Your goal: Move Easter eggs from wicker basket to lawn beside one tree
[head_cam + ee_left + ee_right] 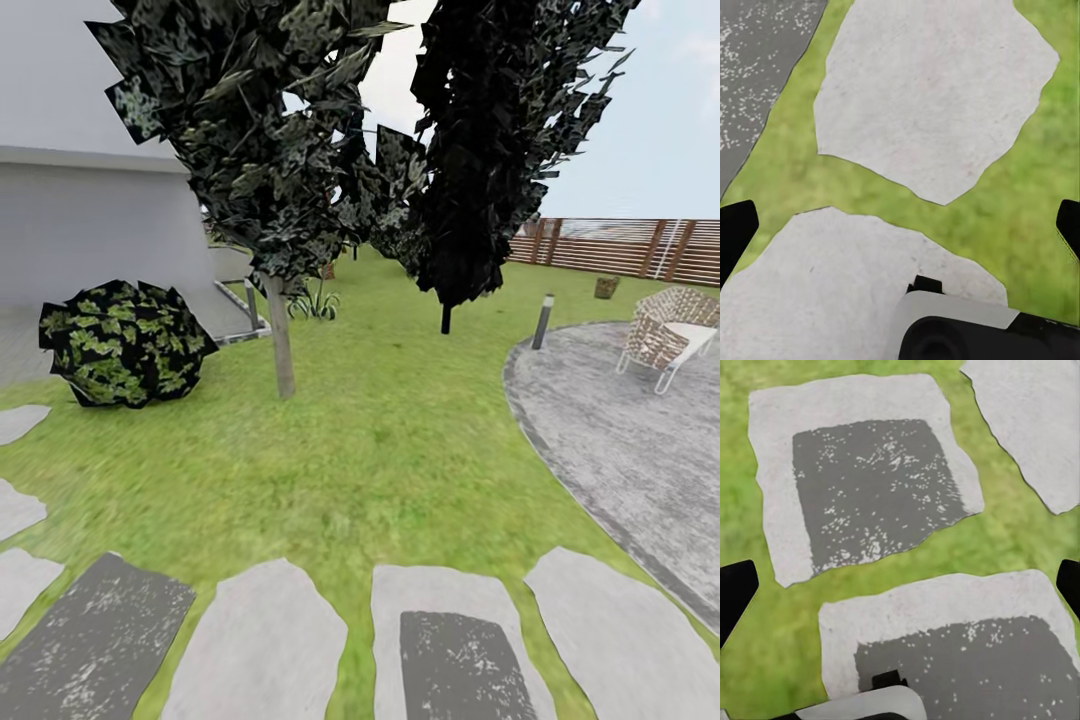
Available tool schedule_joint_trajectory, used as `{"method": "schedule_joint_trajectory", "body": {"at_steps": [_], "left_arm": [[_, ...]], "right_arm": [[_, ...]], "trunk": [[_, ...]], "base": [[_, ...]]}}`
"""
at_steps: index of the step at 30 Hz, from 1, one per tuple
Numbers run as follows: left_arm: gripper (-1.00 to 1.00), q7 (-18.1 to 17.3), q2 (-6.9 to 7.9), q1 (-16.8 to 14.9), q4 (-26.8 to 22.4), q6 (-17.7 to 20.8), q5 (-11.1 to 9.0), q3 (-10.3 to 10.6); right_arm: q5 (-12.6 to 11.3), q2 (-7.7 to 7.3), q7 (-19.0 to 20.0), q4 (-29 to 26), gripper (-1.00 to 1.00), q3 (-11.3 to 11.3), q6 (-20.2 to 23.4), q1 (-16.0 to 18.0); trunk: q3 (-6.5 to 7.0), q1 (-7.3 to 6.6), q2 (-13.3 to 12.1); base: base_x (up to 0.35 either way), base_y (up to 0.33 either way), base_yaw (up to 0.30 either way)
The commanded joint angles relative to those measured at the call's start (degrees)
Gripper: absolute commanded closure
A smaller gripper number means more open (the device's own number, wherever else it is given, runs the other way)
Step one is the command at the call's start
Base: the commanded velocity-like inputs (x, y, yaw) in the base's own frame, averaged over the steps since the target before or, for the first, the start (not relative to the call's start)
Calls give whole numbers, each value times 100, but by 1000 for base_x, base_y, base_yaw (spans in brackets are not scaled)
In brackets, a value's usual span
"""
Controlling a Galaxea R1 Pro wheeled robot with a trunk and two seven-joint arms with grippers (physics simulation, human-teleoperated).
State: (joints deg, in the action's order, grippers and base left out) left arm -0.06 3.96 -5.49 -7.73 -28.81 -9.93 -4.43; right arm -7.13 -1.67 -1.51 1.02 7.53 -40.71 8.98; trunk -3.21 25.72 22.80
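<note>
The lawn [400, 440] spreads ahead of me in the head view. A tree [283, 345] with a bare pale trunk and jagged dark leaves stands on it at the middle left. The Easter eggs are out of view. Far off by the fence sits a small brown object [606, 287], too small to tell whether it is the wicker basket. In the left wrist view my left gripper [900, 229] is open over stepping stones [937, 97] and grass, its fingertips [735, 232] wide apart. In the right wrist view my right gripper [900, 589] is open too, over grey slabs [870, 487].
A near-black tree [470, 150] stands right of the pale-trunked one. A round bush [125, 342] sits left by the white house wall [90, 220]. At the right lie a grey round patio [620, 440], a woven chair [670, 335] and a bollard light [543, 320], with a slatted fence [620, 245] behind.
</note>
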Motion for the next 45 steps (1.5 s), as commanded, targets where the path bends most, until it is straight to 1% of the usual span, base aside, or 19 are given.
{"method": "schedule_joint_trajectory", "body": {"at_steps": [1,45], "left_arm": [[-100,-5,-3,-5,4,-16,23,-40],[-100,-4,-3,-5,2,-19,22,-40]], "right_arm": [[-16,0,11,10,-100,12,-25,7],[-16,0,11,10,-100,12,-24,7]], "trunk": [[-12,7,12],[-12,7,12]], "base": [[332,0,0],[332,0,0]]}}
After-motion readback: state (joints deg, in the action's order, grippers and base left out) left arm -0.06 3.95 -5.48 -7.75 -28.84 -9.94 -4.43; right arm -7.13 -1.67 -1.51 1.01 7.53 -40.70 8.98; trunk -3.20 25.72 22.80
